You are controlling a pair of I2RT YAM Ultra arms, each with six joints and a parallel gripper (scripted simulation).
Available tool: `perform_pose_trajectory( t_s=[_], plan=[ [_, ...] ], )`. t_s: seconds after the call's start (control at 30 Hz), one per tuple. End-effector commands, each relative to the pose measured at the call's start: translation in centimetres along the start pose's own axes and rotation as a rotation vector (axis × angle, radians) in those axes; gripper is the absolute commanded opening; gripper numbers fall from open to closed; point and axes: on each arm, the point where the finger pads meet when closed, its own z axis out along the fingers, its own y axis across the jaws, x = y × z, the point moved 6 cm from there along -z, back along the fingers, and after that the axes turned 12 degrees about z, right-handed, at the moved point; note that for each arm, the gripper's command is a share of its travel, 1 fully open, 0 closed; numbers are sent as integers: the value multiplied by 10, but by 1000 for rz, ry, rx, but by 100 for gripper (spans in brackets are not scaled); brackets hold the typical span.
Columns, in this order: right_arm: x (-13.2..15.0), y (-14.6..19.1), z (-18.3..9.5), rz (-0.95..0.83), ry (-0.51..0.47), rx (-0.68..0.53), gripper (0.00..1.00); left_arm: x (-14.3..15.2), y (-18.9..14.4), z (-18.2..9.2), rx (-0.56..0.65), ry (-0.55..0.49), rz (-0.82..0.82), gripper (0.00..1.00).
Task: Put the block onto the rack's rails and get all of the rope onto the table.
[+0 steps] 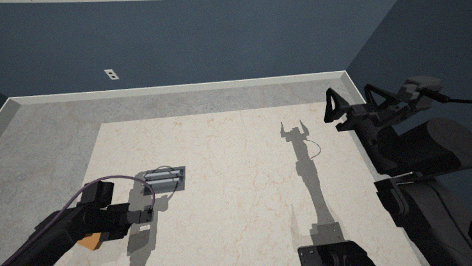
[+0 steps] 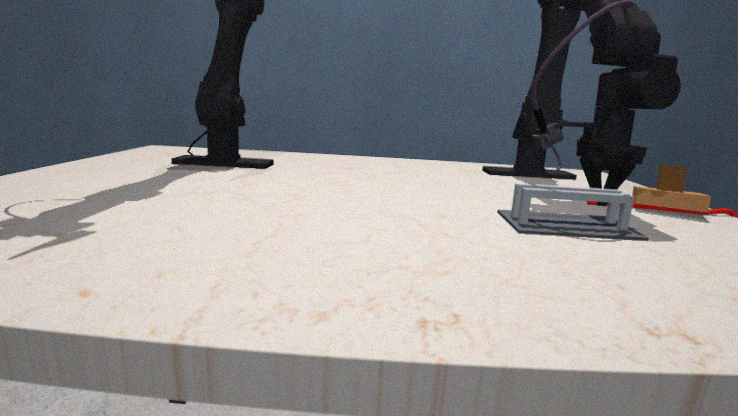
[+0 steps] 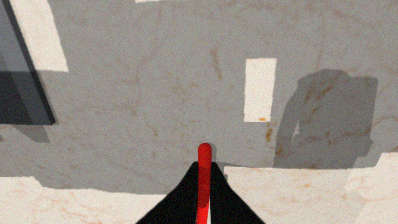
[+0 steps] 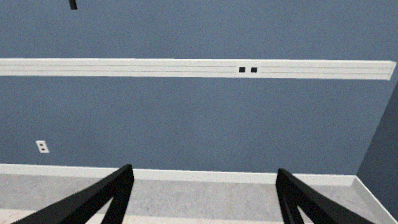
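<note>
Your top view looks steeply down from high above the table (image 1: 231, 185) (image 2: 330, 268), taking in both arms' jaws. Your exterior view sits low beyond the rack (image 1: 182, 185) (image 2: 573, 231), facing across it toward the left jaws; both views share the rack. Your left wrist view looks down close past its jaws to the tabletop; your right looks out between its jaws at a farther wall (image 4: 200, 125).

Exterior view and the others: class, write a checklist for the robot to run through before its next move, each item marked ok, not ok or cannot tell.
1. Left gripper shut on the rope: ok
2. Right gripper open: ok
3. Rack upright: ok
4. Block on the rails: not ok
5. Rope wholly on the table: cannot tell, it leaves the exterior view
</note>
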Motion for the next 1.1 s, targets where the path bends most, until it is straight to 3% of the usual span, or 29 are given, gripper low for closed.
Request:
perform_pose_trajectory(
  t_s=[0.0, 1.07],
  plan=[
    [-34, 1, -10, -9, -88, 8, 100, -8, 10, -19, -54, -16, -9, 9],
    [-34, 1, -10, -9, -88, 8, 100, -56, 20, -20, -32, -23, -3, 9]
  ],
)
